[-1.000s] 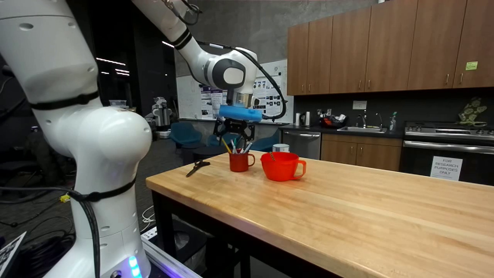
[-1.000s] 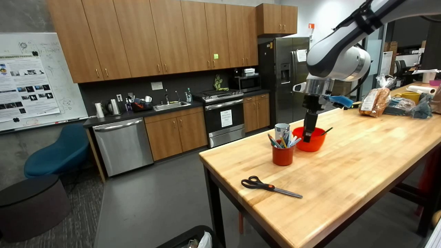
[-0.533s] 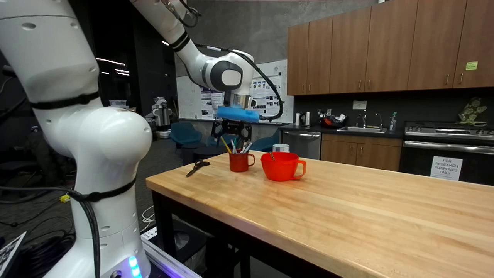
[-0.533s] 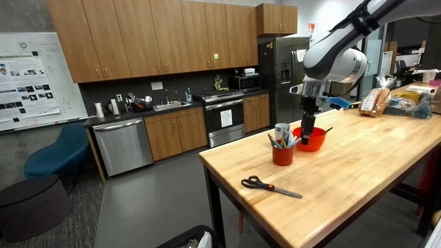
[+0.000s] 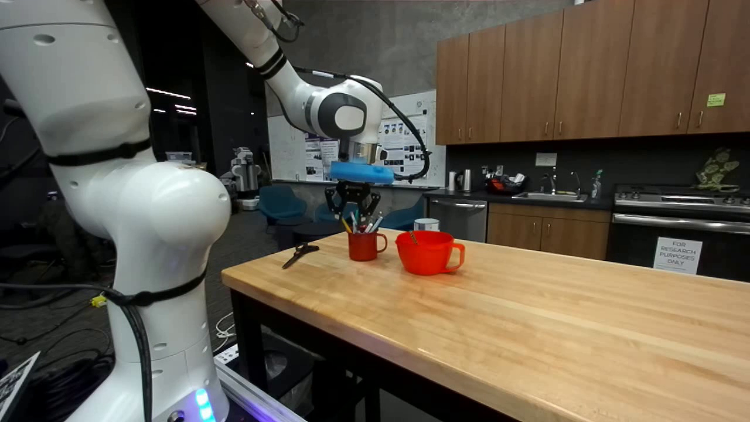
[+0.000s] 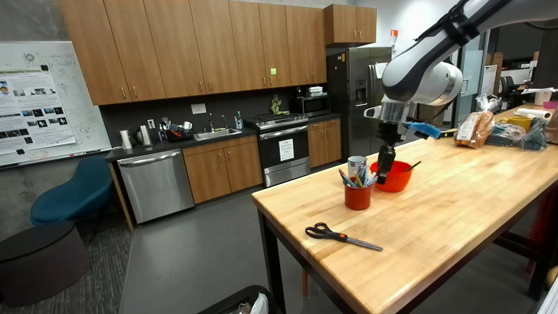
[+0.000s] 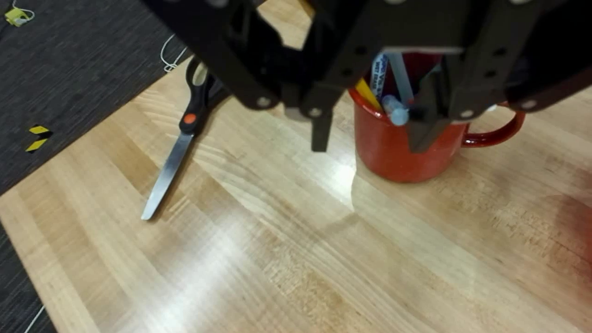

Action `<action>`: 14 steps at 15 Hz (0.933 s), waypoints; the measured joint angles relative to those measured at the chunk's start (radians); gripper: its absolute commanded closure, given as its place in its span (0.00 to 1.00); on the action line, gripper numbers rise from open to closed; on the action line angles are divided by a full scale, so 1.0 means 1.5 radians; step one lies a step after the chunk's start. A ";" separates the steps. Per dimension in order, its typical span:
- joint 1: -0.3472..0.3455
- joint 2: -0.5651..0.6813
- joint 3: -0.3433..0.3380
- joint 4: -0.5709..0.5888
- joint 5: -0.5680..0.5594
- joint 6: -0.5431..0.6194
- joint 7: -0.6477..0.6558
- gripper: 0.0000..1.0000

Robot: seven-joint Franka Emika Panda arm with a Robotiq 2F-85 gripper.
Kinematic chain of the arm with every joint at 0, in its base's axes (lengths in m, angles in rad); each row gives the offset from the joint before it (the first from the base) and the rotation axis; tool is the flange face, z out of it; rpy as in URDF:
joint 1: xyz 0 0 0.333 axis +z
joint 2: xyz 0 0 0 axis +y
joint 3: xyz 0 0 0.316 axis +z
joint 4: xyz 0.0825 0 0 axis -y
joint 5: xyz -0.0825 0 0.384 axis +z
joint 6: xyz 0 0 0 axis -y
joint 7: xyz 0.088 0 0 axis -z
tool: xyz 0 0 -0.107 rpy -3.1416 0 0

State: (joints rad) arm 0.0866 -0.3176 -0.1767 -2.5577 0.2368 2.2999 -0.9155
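Observation:
My gripper hangs over the dark red mug, its jaws partly closed with a clear gap between the fingers. In the wrist view a light-blue marker end shows in that gap, close to the right-hand finger; whether they touch, I cannot tell. A white marker and a yellow pencil also stand in the mug; the left-hand finger hides part of the pencil. In one exterior view the gripper's fingers are at the pens' tops; in the other they are just to the right of the pens, in front of the bowl. Black-handled scissors lie on the table.
Beside the mug stands a bright red bowl with a handle, a dark utensil leaning in it. A silver can is behind the mug. Bagged bread lies farther along the wooden table.
The gripper has shifted slightly toward the mug and down, and its fingers have drawn closer together. The yellow pencil's upper end shows less now beside the finger. Mug, bowl and scissors have stayed put.

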 measured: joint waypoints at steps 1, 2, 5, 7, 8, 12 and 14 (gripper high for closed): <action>0.000 0.000 0.000 0.000 0.000 0.003 0.000 0.90; 0.000 0.000 0.001 0.001 0.000 0.006 -0.001 0.98; -0.001 0.000 0.001 0.005 0.000 0.012 -0.001 0.98; -0.002 0.000 0.002 0.008 -0.002 0.013 0.001 0.98; -0.003 -0.001 0.003 0.011 -0.006 0.012 0.003 0.97; -0.012 -0.009 0.009 0.023 -0.031 0.001 0.019 0.97; -0.019 -0.021 0.014 0.031 -0.057 -0.011 0.040 0.97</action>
State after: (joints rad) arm 0.0574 -0.3488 -0.1555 -2.5114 0.1507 2.2832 -0.8561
